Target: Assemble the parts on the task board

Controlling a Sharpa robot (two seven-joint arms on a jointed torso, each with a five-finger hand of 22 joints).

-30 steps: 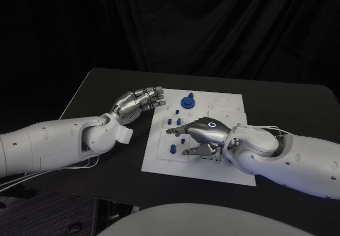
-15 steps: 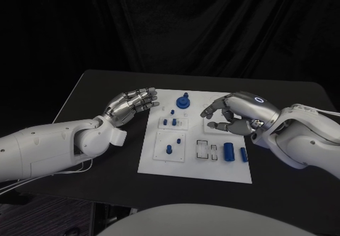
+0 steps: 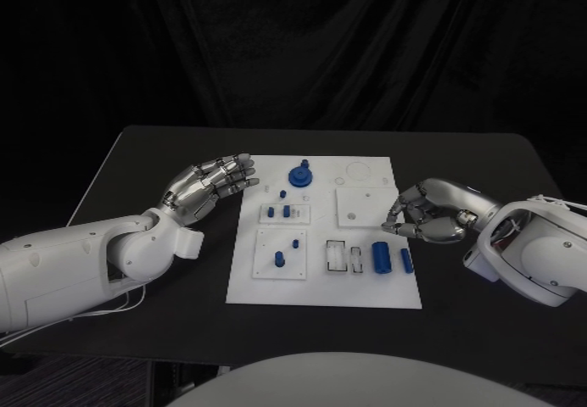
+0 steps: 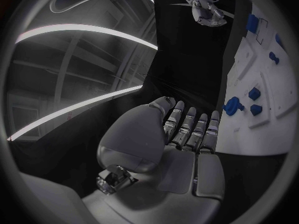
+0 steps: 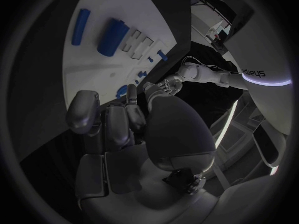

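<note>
White screw-dotted arms [image 3: 74, 254], thin cables, silver robot hand [image 3: 205, 186]

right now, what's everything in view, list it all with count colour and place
table: one, black, under everything
task board: one, white plate, middle of the table
knobbed part: one, blue, far end of the board, left of centre
small pegs: several, blue, in the raised square plates on the board's left half
cylinder: one, blue, lying on the board's near right part
slim bar: one, blue, beside the cylinder, nearer the board's right edge
left hand: silver, fingers apart, holding nothing, left of the board
right hand: silver, fingers curled in, at the board's right edge
</note>
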